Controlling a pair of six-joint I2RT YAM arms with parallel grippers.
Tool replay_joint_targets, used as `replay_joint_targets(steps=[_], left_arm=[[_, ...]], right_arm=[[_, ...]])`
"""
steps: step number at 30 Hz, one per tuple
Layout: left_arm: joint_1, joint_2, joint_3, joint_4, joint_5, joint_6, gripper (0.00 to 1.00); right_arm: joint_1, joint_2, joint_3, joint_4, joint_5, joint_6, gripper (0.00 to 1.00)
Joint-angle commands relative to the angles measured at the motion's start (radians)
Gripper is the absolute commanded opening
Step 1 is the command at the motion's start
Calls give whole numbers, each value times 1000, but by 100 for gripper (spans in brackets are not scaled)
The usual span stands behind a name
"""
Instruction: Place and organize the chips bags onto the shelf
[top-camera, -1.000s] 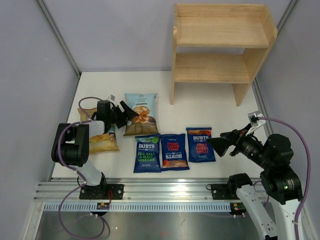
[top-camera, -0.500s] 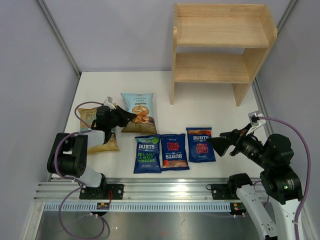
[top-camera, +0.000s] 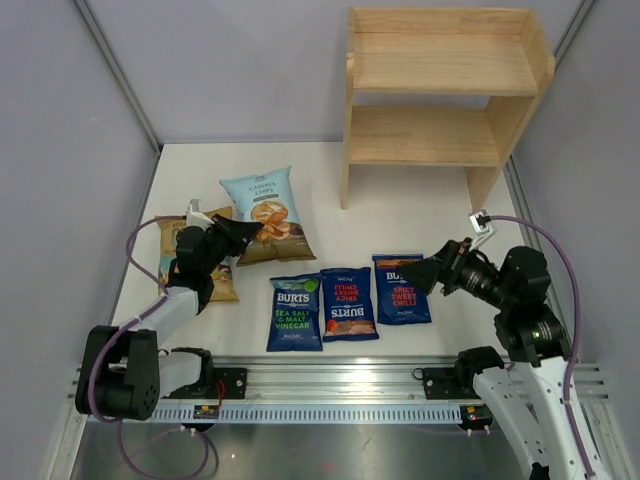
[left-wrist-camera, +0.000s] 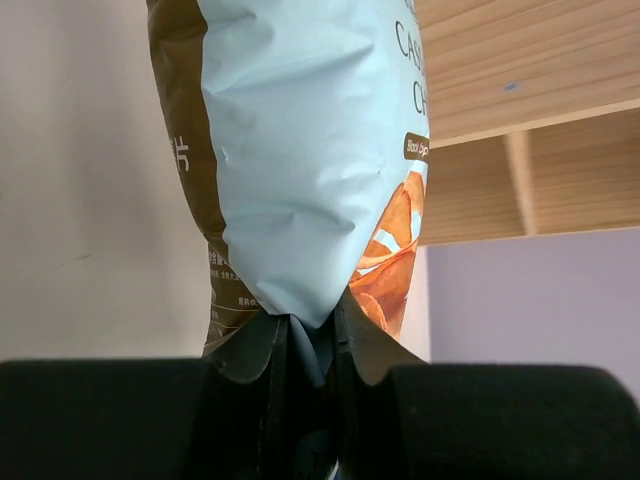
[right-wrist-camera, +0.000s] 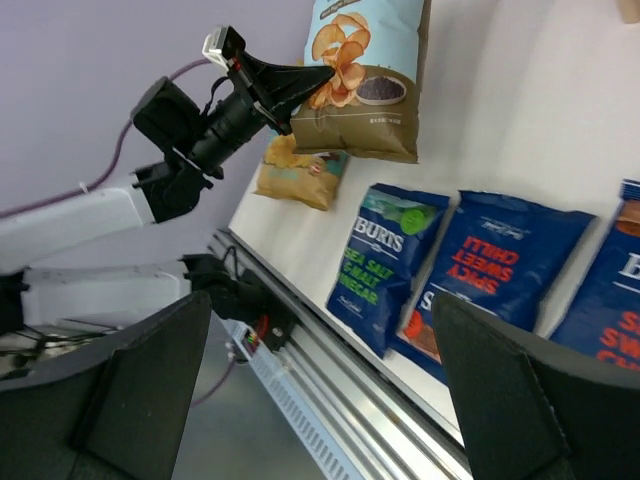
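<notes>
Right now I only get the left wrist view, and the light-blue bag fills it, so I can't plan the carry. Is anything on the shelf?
Observer: No. Both tiers of the shelf are bare.
Operator: Is the right arm in the way?
Observer: I would say not. The right gripper is open and holds nothing. It sits by the rightmost dark-blue bag, well to the right of your light-blue bag.
</notes>
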Motion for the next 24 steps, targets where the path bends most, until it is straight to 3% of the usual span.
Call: replay_joint_targets(steps=[1,5,9,14,20,24], left_arm=[[-4,-124,34,105,-59,-52,5],[-36,-238,22,89,-123,-127,6],[-172,-354,8,66,-247,-233,7],[-355,-442,11,46,-457,-327,6],[-542,-404,83,38,-583,-380,2],[-659,-370,128,26,-668,-377,2]], right_arm=[[5,83,-55,274,-124,156,99],[11,132,-108,559,-132,303,99],[74,152,-157,714,-24,404,99],[291,204,-189,802,220,391,99],[549,278,-217,884,456,314,100],[638,318,-207,857,552,240,99]])
